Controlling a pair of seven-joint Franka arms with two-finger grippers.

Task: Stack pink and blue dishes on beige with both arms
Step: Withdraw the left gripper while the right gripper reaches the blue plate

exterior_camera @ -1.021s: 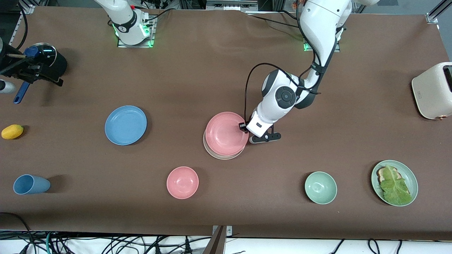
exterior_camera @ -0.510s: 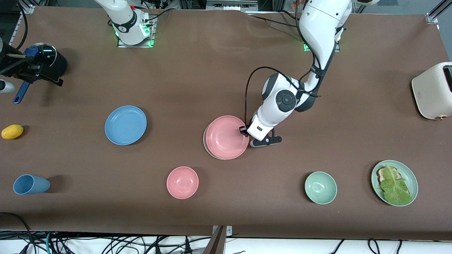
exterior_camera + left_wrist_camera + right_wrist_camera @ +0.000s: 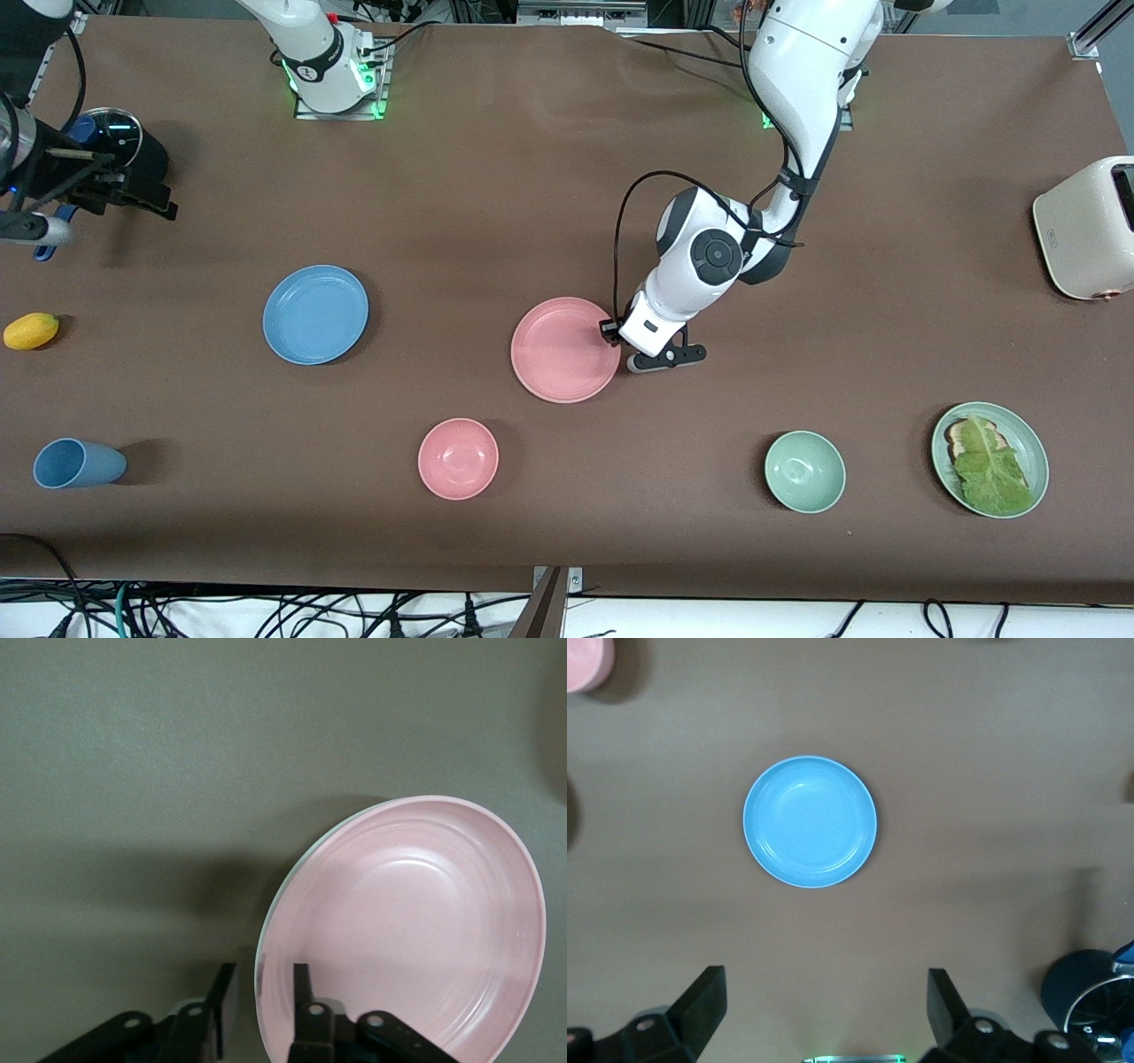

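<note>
The left gripper (image 3: pixel 617 340), fingers slightly parted around the pink plate's (image 3: pixel 565 349) rim, sits at that plate, which covers the beige plate (image 3: pixel 282 895). The right gripper (image 3: pixel 824 1014) hangs wide open above the blue plate (image 3: pixel 315 314), toward the right arm's end from the pink plate.

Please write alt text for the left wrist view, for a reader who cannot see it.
The left gripper has its two black fingers on either side of the rim of a pink plate, with a small gap at each finger. A thin pale edge of another plate shows just under the pink one, above the plain brown table.
</note>
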